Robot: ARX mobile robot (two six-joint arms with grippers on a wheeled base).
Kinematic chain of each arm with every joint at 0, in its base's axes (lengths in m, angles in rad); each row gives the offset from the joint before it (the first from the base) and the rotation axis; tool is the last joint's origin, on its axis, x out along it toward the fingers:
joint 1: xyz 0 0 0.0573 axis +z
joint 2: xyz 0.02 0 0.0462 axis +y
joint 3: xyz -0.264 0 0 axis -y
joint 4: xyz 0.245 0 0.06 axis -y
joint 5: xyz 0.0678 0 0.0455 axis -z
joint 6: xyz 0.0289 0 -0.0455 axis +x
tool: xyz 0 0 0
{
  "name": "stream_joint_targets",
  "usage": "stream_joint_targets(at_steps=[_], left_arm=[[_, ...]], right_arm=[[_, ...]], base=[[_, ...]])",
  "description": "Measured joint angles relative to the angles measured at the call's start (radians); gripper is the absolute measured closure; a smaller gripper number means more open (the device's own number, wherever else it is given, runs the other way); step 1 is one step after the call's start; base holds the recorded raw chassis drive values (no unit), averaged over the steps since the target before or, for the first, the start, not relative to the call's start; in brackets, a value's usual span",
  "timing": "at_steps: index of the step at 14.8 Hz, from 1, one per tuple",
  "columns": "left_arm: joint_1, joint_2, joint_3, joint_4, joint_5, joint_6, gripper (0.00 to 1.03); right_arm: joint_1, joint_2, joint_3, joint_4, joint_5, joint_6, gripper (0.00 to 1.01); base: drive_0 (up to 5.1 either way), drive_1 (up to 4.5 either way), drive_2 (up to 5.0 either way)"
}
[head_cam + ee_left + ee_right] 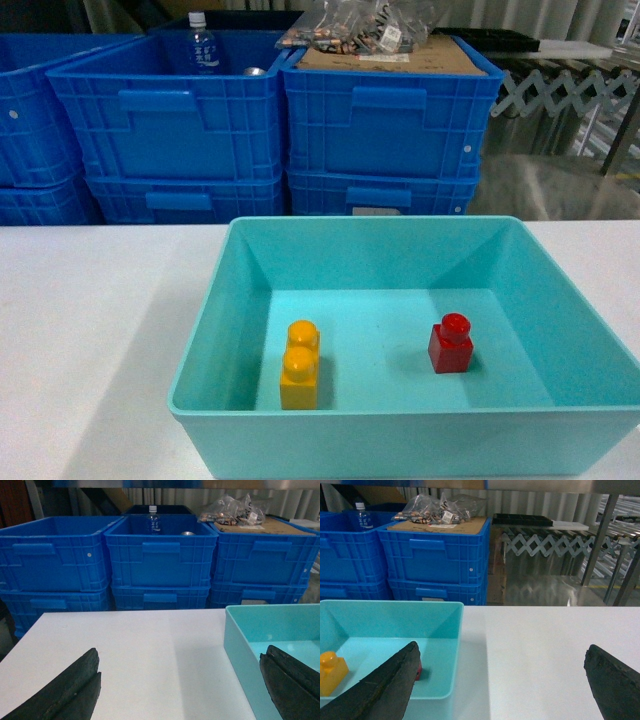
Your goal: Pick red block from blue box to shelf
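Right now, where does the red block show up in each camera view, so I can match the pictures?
Head: the red block stands right of centre on the turquoise box floor, right of the orange brick.
Left wrist: not in view; only the box's left part shows.
Right wrist: a red sliver at lower left, mostly hidden behind a gripper finger.
Shared landmark: the cardboard-topped blue crate.

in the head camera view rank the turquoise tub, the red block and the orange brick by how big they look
1. Turquoise tub, by far the largest.
2. Orange brick, two studs long.
3. Red block, smallest, with one stud.
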Motion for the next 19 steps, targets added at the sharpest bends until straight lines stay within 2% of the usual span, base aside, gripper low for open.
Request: stream_joint_targets(at_steps=[19], left_arm=[[0.000,0.000,0.000,0.000,0.000,0.000,0.05]], right_arm=[[0.000,0.000,0.000,0.000,0.000,0.000,0.03]], base=[[0.0,0.00,0.0]])
